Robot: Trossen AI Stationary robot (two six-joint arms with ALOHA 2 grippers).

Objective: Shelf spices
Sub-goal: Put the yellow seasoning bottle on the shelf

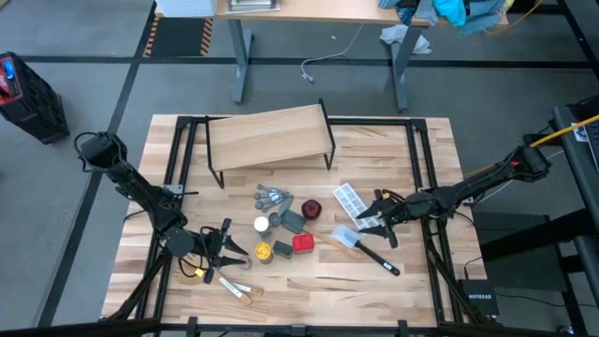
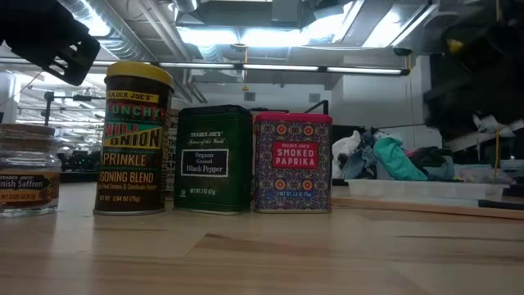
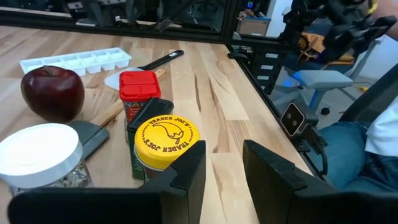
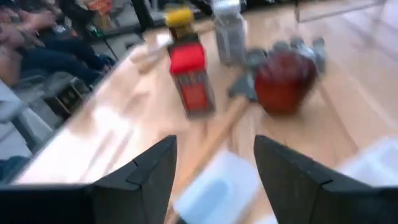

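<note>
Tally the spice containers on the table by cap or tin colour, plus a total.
White-capped jar: 1
Yellow-capped onion seasoning jar: 1
Red smoked paprika tin: 1
Dark green-grey black pepper tin: 1
Small saffron jar, cap colour not clear: 1
Total: 5, none on the shelf

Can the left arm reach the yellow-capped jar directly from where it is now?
Probably yes. The left gripper is only partly open beside the yellow-capped jar, with bare table between them; the dark tin stands behind the jar, not in the way.
</note>
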